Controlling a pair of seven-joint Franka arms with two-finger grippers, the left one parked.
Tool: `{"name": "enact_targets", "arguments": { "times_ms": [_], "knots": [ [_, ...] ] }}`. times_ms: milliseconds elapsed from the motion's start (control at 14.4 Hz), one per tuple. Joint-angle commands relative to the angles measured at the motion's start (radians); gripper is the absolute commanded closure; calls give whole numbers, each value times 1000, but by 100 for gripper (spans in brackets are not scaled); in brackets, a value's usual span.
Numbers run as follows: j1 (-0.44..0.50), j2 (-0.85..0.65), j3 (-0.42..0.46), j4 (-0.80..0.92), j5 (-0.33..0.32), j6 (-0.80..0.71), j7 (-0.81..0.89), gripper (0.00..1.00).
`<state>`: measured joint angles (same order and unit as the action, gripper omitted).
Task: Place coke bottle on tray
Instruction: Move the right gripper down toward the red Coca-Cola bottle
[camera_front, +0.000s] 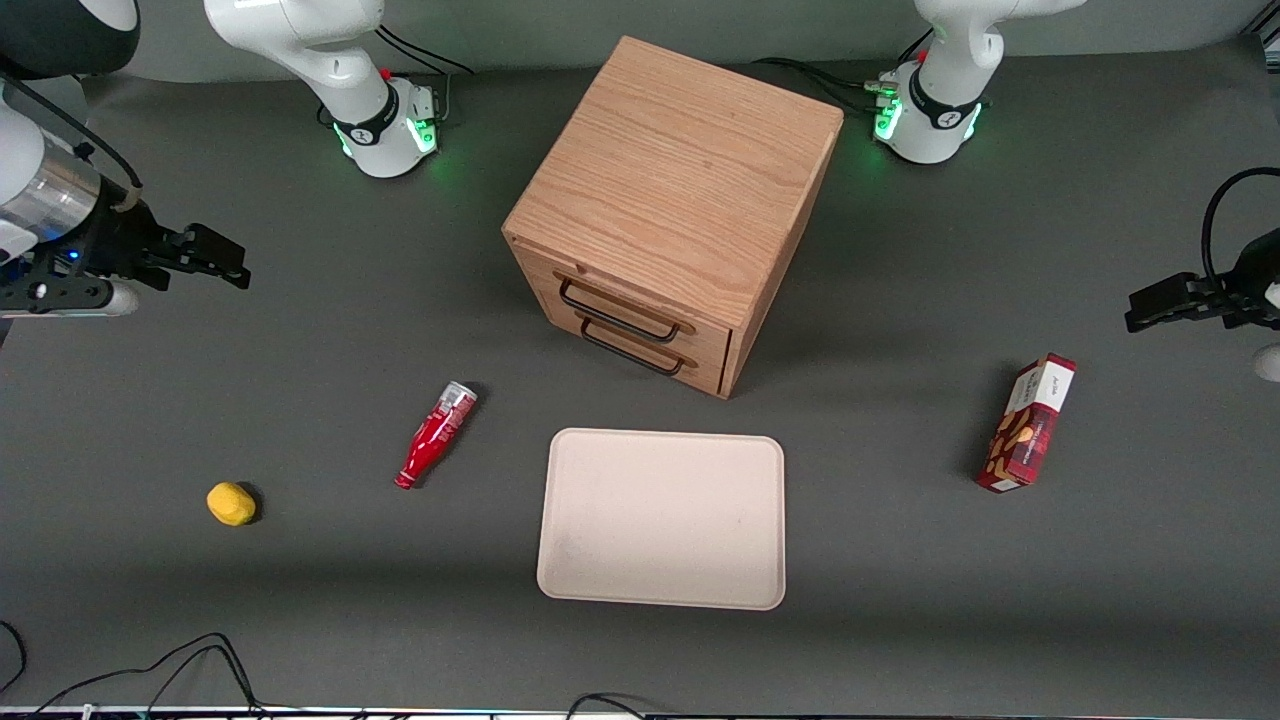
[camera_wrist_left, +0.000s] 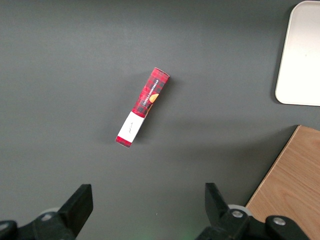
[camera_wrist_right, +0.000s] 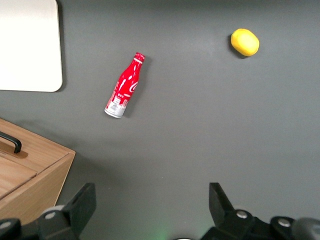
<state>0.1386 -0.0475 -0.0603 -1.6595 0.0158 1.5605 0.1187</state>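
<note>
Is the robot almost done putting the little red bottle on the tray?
Not yet, it is only starting. The coke bottle lies on its side on the table beside the tray, which holds nothing. The gripper hangs open and empty at the working arm's end. Reaching, grabbing, carrying and setting down are all left.

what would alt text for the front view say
A small red coke bottle lies on its side on a dark grey table, apart from an empty cream tray beside it. The open gripper hovers at the working arm's end; a wooden drawer cabinet, yellow lemon and red snack box also sit there.
</note>
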Motion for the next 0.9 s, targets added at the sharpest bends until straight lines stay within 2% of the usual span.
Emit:
{"name": "enact_targets", "arguments": {
  "times_ms": [0, 209, 417, 835],
  "knots": [
    [16, 23, -33, 61, 19, -51, -17, 0],
    [32, 52, -33, 70, 21, -53, 46, 0],
    [35, 158, 32, 64, 26, -28, 333, 0],
    [35, 296, 118, -130, 32, 341, 596, 0]
  ]
}}
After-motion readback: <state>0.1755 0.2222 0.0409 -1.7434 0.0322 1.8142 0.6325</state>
